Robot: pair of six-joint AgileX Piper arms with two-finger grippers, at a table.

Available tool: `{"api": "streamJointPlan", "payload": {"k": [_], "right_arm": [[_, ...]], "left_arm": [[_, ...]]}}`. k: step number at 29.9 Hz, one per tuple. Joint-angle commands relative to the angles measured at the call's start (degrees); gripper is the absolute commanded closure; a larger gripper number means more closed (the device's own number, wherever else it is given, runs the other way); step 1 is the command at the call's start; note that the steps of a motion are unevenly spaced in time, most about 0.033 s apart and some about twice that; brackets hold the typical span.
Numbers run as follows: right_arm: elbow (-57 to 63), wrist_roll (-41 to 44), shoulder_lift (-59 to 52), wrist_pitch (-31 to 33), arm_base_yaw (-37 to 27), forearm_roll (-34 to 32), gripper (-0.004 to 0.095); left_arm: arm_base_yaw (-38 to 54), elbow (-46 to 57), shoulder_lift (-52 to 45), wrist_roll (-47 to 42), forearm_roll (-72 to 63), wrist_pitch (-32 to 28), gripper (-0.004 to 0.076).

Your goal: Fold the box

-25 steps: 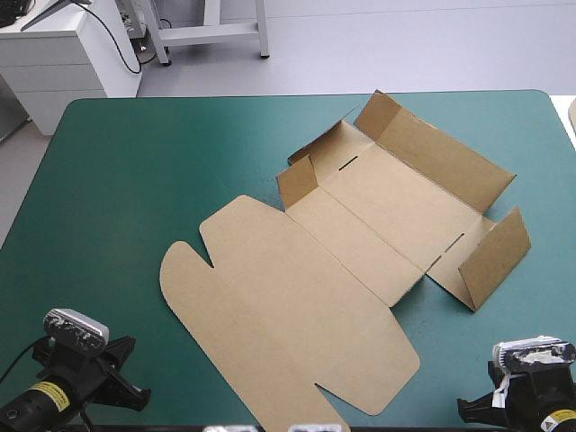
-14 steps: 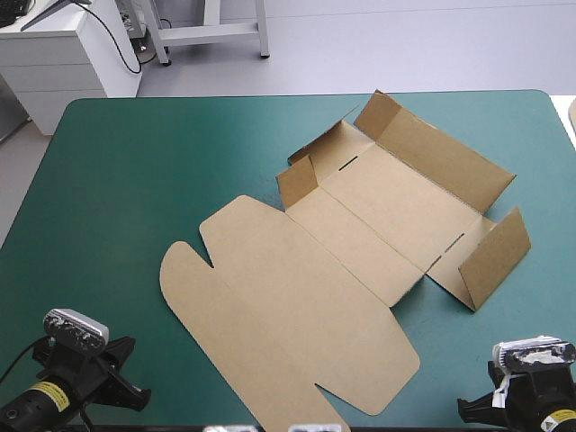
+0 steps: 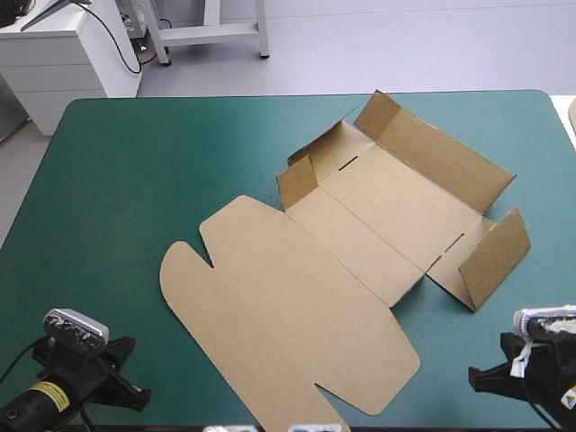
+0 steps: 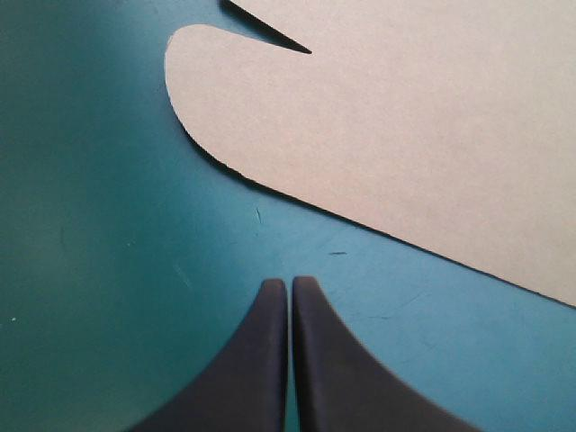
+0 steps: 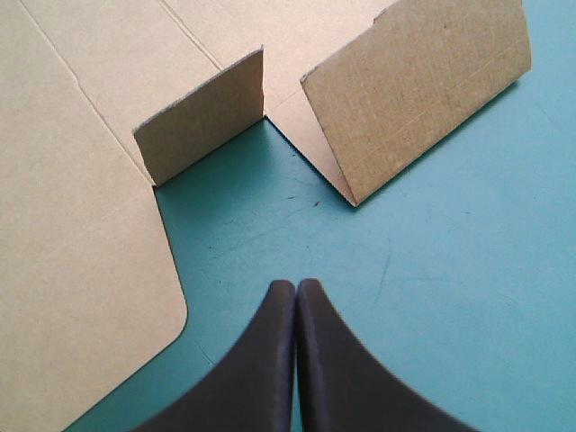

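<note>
Brown box lies mid teal-green bench, lid panel flat and a few short walls half raised. Left jaws and right jaws are both clenched on nothing, near the box's closest edge. My worry: going in pinched shut, they'd just shove the loose sheet or flatten those walls.

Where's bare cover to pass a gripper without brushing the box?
Widest bare teal-green cover: left of the box, to the far edge. Also ahead of the left gripper, and between the right gripper and the raised side wall. Crowded: the lid reaches the near edge.
</note>
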Motion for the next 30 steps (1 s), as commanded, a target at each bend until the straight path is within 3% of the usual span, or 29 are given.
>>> {"api": "streamJointPlan", "payload": {"k": [1, 6, 24, 27, 30], "right_arm": [[-5.7, 2.8, 6.8, -0.9, 0.2, 0.7, 0.0927], [-12.2, 3.1, 17.1, 2.5, 0.2, 4.1, 0.0927], [-20.8, 16.1, 45.5, 2.5, 0.2, 20.1, 0.0914], [-20.8, 17.7, 48.6, 2.5, 0.2, 21.7, 0.0857], [-20.8, 19.9, 50.9, 2.5, 0.2, 21.7, 0.0703]], "left_arm": [[-0.1, -1.3, 0.5, -0.5, -0.4, -3.3, 0.0731], [-0.1, -1.3, 0.5, -0.5, -0.4, -3.3, 0.0731], [-0.1, -1.3, 0.5, -0.5, -0.4, -3.3, 0.0731], [-0.1, -1.3, 0.5, -0.5, -0.4, -3.3, 0.0731], [-0.1, -1.3, 0.5, -0.5, -0.4, -3.3, 0.0731]]}}
